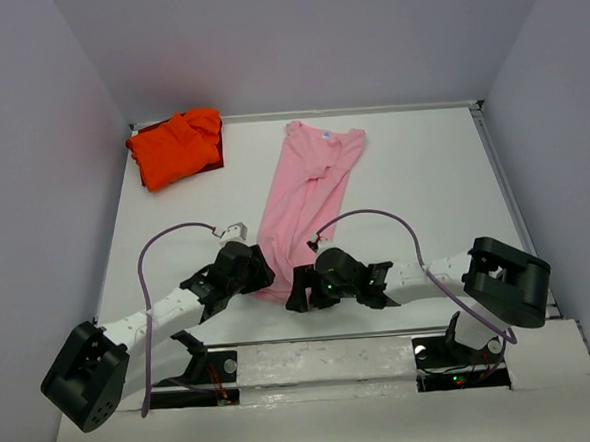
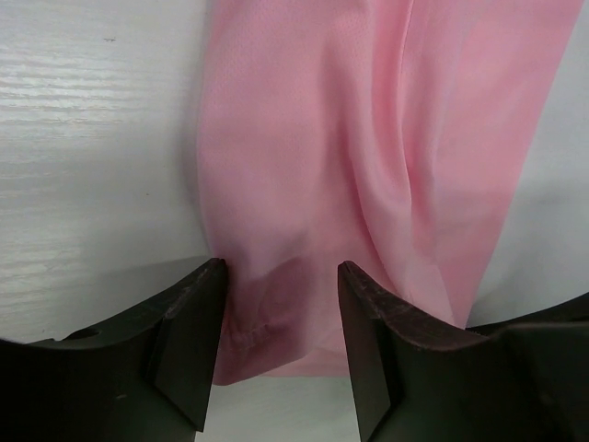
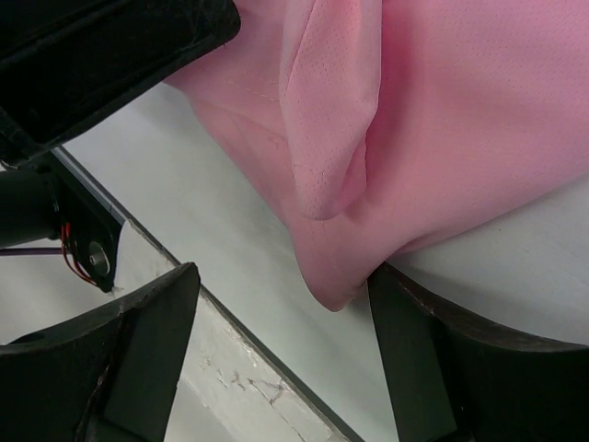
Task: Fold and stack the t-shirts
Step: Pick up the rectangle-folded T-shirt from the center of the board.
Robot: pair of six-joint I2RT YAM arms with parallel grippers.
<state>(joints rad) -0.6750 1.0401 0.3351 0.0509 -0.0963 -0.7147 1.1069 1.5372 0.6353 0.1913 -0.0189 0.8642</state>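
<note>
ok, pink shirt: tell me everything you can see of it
The pink t-shirt is thin, light pink cloth with a fine mesh look. It is gathered into a narrow, creased strip lying flat on the white table. The round neck, with a pale tag, is at the far end. The hem end lies by the arms, one corner between the open left claw and the other between the open right claw.

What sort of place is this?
Probably a robot lab cell: a white table boxed in by plain grey walls, a left arm and right arm bolted at its edge.
</note>
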